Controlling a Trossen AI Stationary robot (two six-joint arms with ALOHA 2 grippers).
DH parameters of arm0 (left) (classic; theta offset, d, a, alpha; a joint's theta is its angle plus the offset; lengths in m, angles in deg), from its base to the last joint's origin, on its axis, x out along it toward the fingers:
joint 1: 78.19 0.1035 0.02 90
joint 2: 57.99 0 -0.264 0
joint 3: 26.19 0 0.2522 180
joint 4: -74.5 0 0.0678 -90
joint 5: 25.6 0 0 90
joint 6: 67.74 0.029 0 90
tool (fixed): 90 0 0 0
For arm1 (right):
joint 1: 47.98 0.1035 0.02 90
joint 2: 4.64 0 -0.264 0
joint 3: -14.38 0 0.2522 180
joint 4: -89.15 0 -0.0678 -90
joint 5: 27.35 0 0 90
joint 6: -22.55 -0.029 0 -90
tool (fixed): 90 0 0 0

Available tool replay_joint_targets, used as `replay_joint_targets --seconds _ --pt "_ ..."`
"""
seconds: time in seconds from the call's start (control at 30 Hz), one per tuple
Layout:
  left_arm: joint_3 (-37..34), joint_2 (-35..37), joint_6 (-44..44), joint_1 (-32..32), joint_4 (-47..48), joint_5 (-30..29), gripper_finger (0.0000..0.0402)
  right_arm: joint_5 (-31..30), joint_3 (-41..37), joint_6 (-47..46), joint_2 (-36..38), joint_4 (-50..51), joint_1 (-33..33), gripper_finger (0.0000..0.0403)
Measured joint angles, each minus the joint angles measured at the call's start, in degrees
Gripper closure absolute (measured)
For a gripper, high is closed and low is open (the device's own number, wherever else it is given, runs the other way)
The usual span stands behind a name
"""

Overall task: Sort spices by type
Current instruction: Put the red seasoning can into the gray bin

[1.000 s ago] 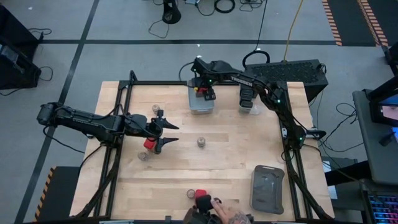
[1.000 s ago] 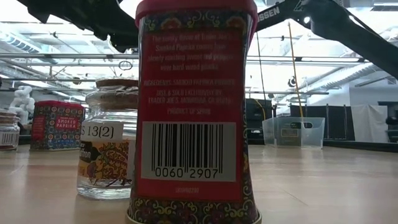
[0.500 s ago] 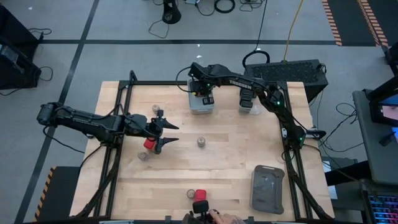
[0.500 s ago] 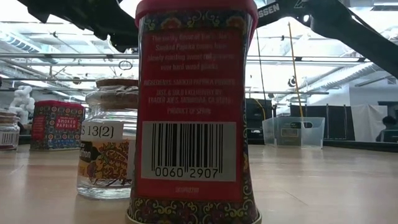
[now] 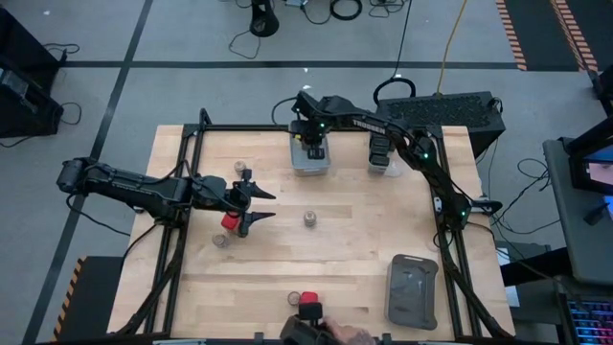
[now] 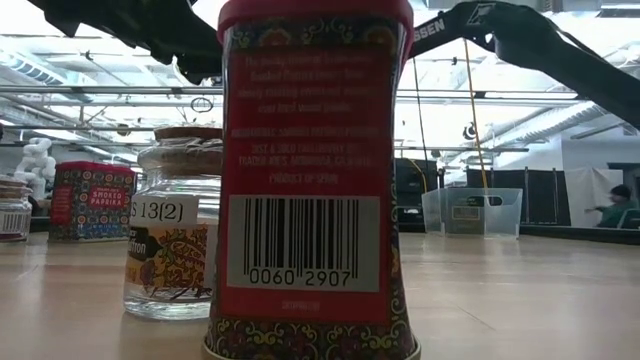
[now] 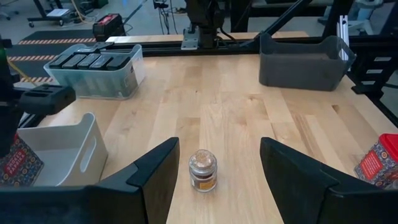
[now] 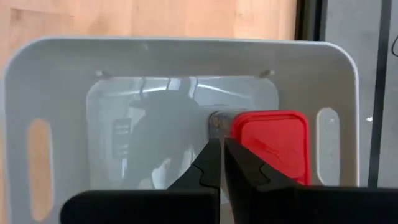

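Over the light grey bin (image 5: 308, 161) my right gripper (image 8: 222, 144) hangs shut, pointing down. A red-capped spice (image 8: 270, 146) lies in that bin (image 8: 56, 81), beside the fingertips. My left gripper (image 7: 219, 143) stands open and level over the table's left half (image 5: 270, 205); a tan-topped jar (image 7: 203, 171) (image 5: 310, 218) stands on the table beyond its fingers. A red spice tin (image 5: 230, 222) stands under the left gripper. Dark spices fill the clear bin (image 7: 93, 71).
A red-capped spice (image 5: 308, 299) and a jar (image 5: 294, 300) stand at the near edge, close to the low camera (image 6: 315, 170). More jars (image 5: 240, 167) (image 5: 220, 240) stand at the left. A dark grey tray (image 5: 412, 290) lies near right. A person's hand (image 5: 340, 335) shows at the near edge.
The red-capped spice that showed at my right gripper over the grey bin now lies in the bin, and the gripper has shut and shifted slightly toward the table's left. The hand at the near edge has drawn back.
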Motion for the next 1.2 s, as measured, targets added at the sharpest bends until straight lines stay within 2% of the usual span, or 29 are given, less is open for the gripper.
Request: replay_joint_targets --seconds 0.47,0.6,0.73,1.2 --pt "0.0 0.0 0.0 0.0 0.2 -0.2 0.0171 -0.6 0.0 -1.2 -0.8 -1.5 -2.3 0.0403" --pt "0.0 0.0 0.0 0.0 0.2 -0.2 0.0171 -4.9 0.0 -0.3 -1.0 0.8 -2.8 0.0403" --pt "0.0 0.0 0.0 0.0 0.2 -0.2 0.0171 -6.7 0.0 0.2 -1.0 1.2 -2.9 0.0403" --pt "0.0 0.0 0.0 0.0 0.1 -0.2 0.0171 -6.4 0.0 1.7 -0.3 3.3 -1.9 0.0403"
